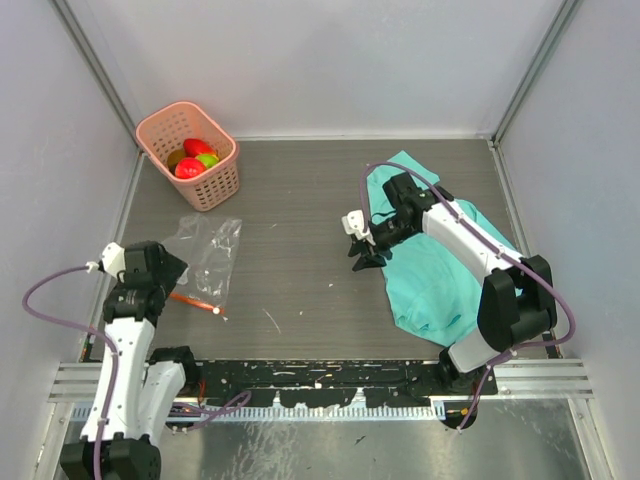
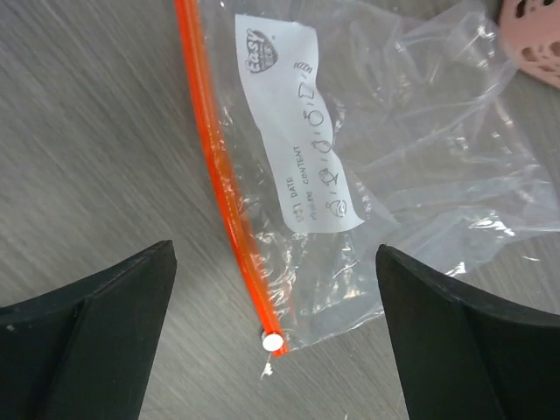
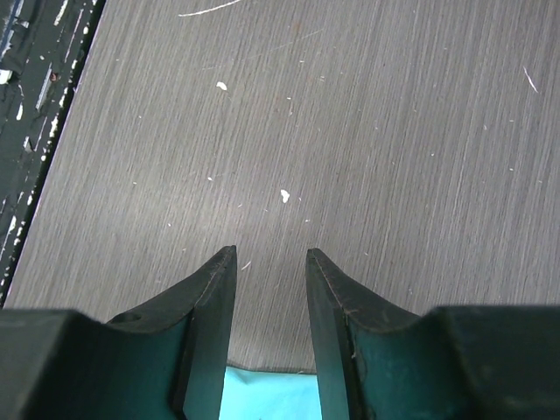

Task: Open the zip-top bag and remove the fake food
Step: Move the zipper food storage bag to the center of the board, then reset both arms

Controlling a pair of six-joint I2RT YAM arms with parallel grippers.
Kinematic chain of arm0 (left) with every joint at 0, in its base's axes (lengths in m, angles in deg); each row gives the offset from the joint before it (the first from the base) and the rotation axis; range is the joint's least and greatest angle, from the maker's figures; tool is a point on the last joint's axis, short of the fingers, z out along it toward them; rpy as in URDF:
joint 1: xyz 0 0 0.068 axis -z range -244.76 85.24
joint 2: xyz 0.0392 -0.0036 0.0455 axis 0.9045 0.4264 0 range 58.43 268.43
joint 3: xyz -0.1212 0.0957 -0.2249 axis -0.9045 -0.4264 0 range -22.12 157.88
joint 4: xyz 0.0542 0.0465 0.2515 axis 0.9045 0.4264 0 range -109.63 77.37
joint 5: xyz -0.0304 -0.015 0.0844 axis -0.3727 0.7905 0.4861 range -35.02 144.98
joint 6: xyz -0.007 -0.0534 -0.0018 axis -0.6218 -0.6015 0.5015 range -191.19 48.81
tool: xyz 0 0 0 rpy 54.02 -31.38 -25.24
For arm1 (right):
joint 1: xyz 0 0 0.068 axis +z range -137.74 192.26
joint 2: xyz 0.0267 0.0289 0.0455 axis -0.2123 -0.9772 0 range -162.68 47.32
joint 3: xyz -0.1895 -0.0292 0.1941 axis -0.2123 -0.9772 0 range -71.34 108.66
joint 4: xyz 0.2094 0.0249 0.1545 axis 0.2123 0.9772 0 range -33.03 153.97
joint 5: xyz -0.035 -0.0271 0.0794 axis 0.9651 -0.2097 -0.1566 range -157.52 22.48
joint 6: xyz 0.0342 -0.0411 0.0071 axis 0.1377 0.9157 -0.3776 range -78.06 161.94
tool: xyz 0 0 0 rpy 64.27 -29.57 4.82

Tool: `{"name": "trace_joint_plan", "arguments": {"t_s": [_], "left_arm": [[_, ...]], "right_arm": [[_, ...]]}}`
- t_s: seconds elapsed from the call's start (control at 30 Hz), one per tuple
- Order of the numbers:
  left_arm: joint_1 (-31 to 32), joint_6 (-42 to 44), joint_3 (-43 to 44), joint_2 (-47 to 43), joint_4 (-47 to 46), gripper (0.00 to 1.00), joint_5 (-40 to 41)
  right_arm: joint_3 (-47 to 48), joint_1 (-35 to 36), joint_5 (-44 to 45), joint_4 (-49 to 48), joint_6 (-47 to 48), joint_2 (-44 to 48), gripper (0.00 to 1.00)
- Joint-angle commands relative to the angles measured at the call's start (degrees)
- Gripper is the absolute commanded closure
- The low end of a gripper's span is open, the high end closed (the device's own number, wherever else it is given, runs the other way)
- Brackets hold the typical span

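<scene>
Cloth, teal, lies at three o'clock. The zip-top bag at nine looks emptied, and the pink basket at eleven holds the fake food, so removal seems done. The left gripper and right gripper are spread and empty; next they need only retreat.

Grey table, zip-top bag, pink basket, teal cloth

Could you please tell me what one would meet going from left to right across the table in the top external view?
Left claw → zip-top bag → right claw → teal cloth. The pink basket, farther back, overlaps the bag's span, so I leave it out.
</scene>
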State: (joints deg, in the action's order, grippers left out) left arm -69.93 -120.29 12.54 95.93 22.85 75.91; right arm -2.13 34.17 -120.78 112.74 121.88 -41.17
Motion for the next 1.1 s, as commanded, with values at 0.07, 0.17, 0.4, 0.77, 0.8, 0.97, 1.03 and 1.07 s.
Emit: {"name": "trace_joint_plan", "arguments": {"t_s": [0.07,0.17,0.4,0.77,0.8,0.97,1.03,1.07], "left_arm": [[-0.57,-1.38,6.68,-0.11,6.4,0.02,0.42],[-0.55,0.38,7.72,-2.91,5.21,0.02,-2.6],[-0.57,7.48,14.4,-1.22,-1.91,0.02,-23.2],[-0.59,19.41,35.45,10.98,-14.12,0.02,-53.72],[-0.59,20.07,38.53,12.53,-14.35,0.02,-57.95],[-0.54,21.05,50.76,18.32,-13.68,0.02,-65.17],[-0.58,21.0,53.62,19.17,-13.55,0.02,-66.24],[-0.55,20.98,55.05,19.44,-13.2,0.02,-66.45]], "right_arm": [[1.27,-1.16,0.01,-3.04,-4.07,2.98,0.53],[1.32,-2.03,2.01,-6.15,-8.47,3.88,0.47],[2.24,-7.51,11.08,-18.36,-27.01,8.65,0.29],[20.73,-23.04,22.88,-19.81,-51.58,12.64,0.0],[22.76,-23.12,26.66,-20.13,-54.65,12.8,0.0],[29.84,-24.18,32.89,-19.73,-64.71,13.99,0.0],[33.19,-24.27,31.13,-17.03,-64.95,14.11,0.0],[34.71,-24.35,29.79,-15.8,-64.84,14.04,0.0]]}}
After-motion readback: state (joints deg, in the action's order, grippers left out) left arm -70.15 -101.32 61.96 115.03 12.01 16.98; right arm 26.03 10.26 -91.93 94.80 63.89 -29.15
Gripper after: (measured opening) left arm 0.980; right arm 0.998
